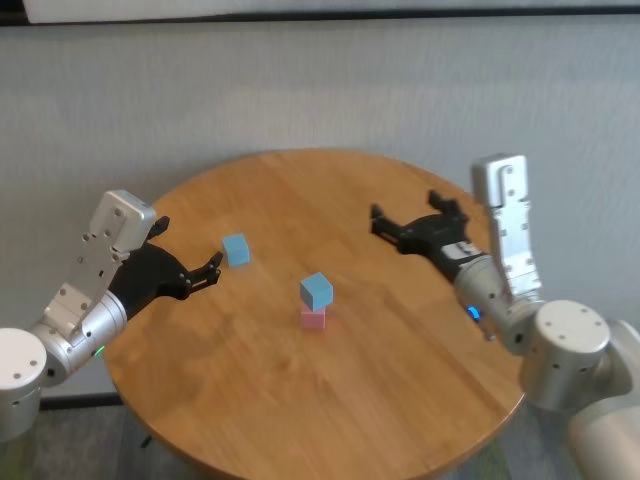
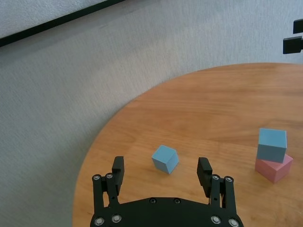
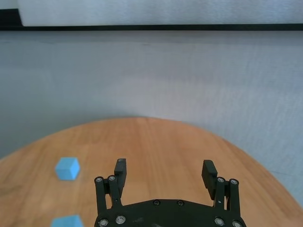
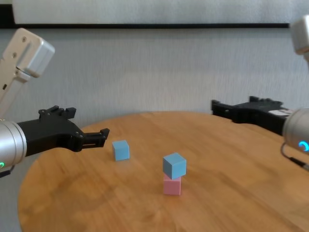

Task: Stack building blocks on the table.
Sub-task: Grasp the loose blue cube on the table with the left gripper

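Note:
A light blue cube (image 1: 316, 290) sits on a pale pink cube (image 1: 313, 319) near the middle of the round wooden table (image 1: 300, 420); the blue one is turned a little. A second light blue cube (image 1: 236, 249) lies alone to the stack's left. My left gripper (image 1: 212, 268) is open and empty, just left of the lone cube, which shows between its fingers in the left wrist view (image 2: 165, 158). My right gripper (image 1: 403, 205) is open and empty, hovering at the stack's far right. The stack also shows in the chest view (image 4: 173, 175).
A grey wall stands behind the table. The table's edge runs close under my left gripper (image 2: 161, 165). Bare wood lies in front of the stack and below my right gripper (image 3: 164, 168).

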